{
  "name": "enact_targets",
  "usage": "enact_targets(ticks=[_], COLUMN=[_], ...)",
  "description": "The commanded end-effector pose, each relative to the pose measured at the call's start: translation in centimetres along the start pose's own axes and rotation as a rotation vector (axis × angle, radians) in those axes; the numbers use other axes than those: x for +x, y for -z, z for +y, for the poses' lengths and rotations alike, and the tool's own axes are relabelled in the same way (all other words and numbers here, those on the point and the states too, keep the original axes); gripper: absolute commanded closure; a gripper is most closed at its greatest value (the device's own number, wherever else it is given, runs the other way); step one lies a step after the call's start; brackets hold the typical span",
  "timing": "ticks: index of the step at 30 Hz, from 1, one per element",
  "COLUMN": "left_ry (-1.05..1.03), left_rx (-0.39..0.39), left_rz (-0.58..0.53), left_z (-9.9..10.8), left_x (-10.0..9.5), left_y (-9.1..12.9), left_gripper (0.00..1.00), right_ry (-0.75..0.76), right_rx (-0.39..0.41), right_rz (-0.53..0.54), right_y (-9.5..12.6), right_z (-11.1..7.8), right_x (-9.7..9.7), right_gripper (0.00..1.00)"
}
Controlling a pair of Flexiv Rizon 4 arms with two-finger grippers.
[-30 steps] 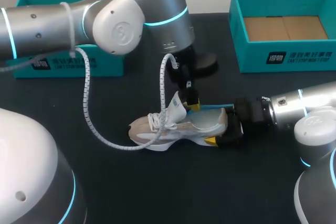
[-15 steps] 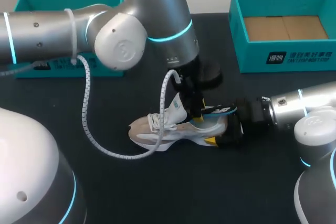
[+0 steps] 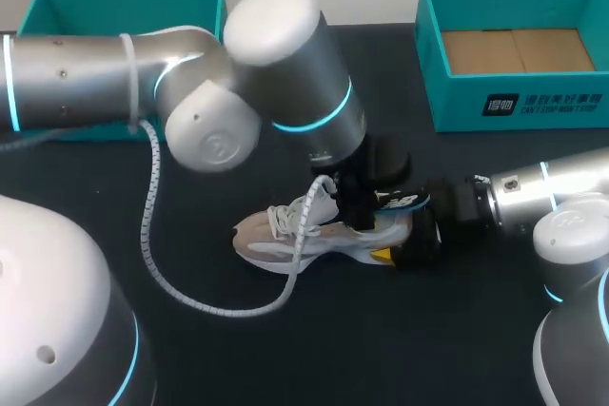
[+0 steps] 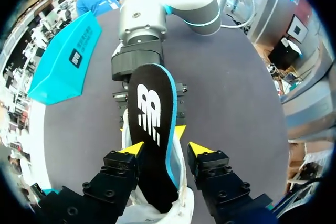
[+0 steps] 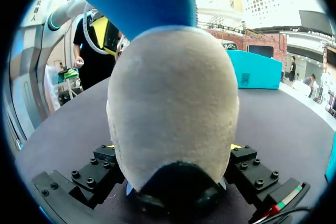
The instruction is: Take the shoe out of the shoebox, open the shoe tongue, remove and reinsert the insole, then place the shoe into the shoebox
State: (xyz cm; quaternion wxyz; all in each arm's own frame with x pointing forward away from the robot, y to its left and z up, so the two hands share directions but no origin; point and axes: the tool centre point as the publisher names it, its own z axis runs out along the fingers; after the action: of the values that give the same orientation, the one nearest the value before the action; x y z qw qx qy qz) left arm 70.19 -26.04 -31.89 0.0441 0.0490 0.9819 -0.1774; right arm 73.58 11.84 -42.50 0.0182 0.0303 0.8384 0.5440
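Shoe (image 3: 285, 235) on dark surface (image 3: 428, 330), well apart from teal shoebox (image 3: 514, 106), heel clamped from both sides by right gripper (image 3: 395, 232). Black insole (image 4: 152, 124) with blue edge slanting into shoe opening, rear end projecting over shoe heel. Left gripper (image 4: 165, 149) straddling insole at shoe collar, one yellow tip against insole edge; gripping or open, cannot tell.
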Motion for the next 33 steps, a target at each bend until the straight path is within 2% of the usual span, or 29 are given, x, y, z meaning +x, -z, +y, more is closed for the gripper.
enact_targets(ticks=[1,12,18,20,21,22,27,33], left_ry=[0.025,0.083,0.063,0.058,0.057,0.057,0.062,0.069], left_rx=[0.047,0.102,0.101,0.101,0.101,0.101,0.11,0.146], left_rz=[-0.101,-0.181,-0.204,-0.204,-0.203,-0.202,-0.202,-0.198], left_z=[0.6,0.2,-0.2,-0.2,-0.2,-0.2,0.1,0.2], left_x=[0.4,-1.1,-1.4,-1.4,-1.5,-1.5,-1.1,-0.6], left_y=[-0.9,-2.2,-2.7,-2.9,-2.9,-3.0,-2.3,0.3], left_gripper=[0.51,0.57,0.59,0.74,0.95,1.0,1.0,1.0], right_ry=[-0.001,-0.001,-0.001,-0.001,-0.001,-0.001,-0.001,-0.001], right_rx=[0.004,0.004,0.004,0.004,0.004,0.004,0.004,0.004], right_rz=[-0.001,-0.001,-0.001,-0.001,-0.001,-0.001,-0.001,-0.001], right_y=[0.0,0.0,0.0,0.0,0.0,0.0,0.0,0.0], right_z=[-0.1,-0.1,-0.1,-0.1,-0.1,-0.1,-0.1,-0.1], right_x=[0.0,0.0,0.0,0.0,0.0,0.0,0.0,0.0], right_gripper=[1.0,1.0,1.0,1.0,1.0,1.0,1.0,1.0])
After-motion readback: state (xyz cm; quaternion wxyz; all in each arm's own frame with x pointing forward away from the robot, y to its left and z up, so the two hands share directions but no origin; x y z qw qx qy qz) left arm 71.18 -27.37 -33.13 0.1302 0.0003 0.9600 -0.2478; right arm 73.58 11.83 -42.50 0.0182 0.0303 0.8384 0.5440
